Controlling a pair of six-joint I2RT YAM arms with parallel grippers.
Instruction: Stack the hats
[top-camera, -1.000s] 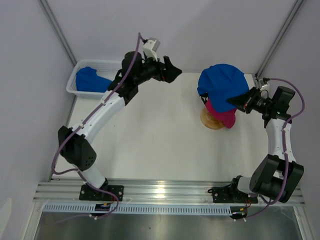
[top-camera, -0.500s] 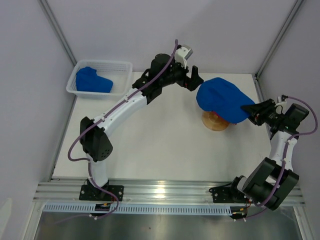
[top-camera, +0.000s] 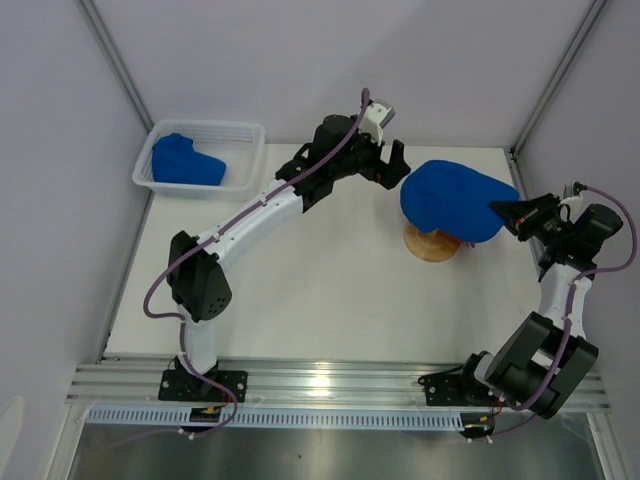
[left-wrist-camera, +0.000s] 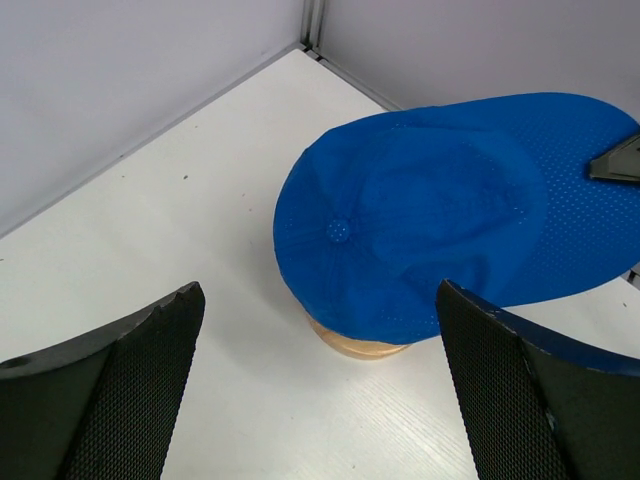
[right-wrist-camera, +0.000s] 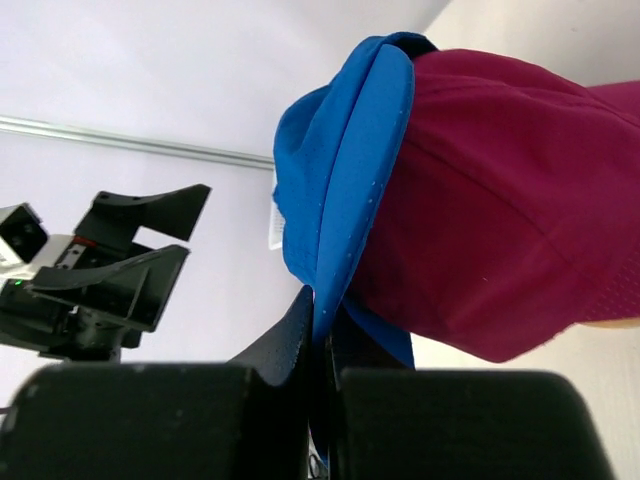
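While brim-clamped in right jaws, blue hat (top-camera: 455, 200) before gaping left jaws.

Top external: fixed overhead at the near edge, looking down on the whole white table (top-camera: 300, 290). Left wrist: close, angled down between the fingers of the left gripper (left-wrist-camera: 318, 295). Right wrist: very close and low, sighting across toward that left gripper. All three views share the royal blue fabric cap (top-camera: 455, 200).

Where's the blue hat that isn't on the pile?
In the top view, the loose blue hat lies in the white basket at the far left corner of the table, well away from the stacked blue hat that the right gripper holds.
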